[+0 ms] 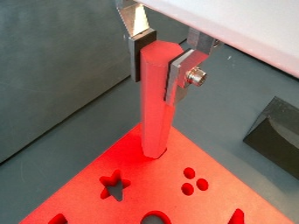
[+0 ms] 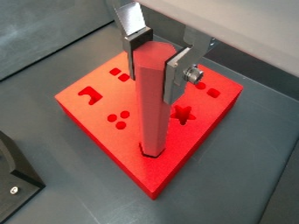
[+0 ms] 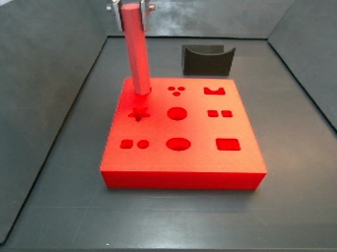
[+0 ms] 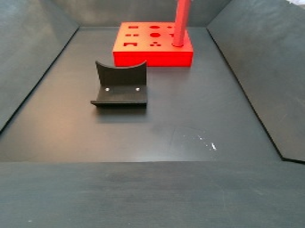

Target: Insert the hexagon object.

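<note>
The hexagon object (image 1: pixel 158 122) is a long slim red rod. It stands upright, held near its top between the fingers of my gripper (image 1: pixel 162 61). The silver plates press on two opposite sides of it, also in the wrist view (image 2: pixel 158 63). The rod's lower end (image 2: pixel 152 149) meets the top of the red block (image 2: pixel 218 92) near one corner and appears to sit in a hole there. In both side views the rod (image 3: pixel 136 54) (image 4: pixel 183 18) rises from the block (image 3: pixel 184 179) (image 4: pixel 149 58). The gripper (image 3: pixel 128 6) shows only at the picture's top edge.
The block's top has several shaped holes, among them a star (image 1: pixel 114 185) and three small round ones (image 1: pixel 193 182). The dark fixture (image 4: pixel 119 85) stands on the grey floor apart from the block, also in a side view (image 3: pixel 207 57). Grey walls close in the floor.
</note>
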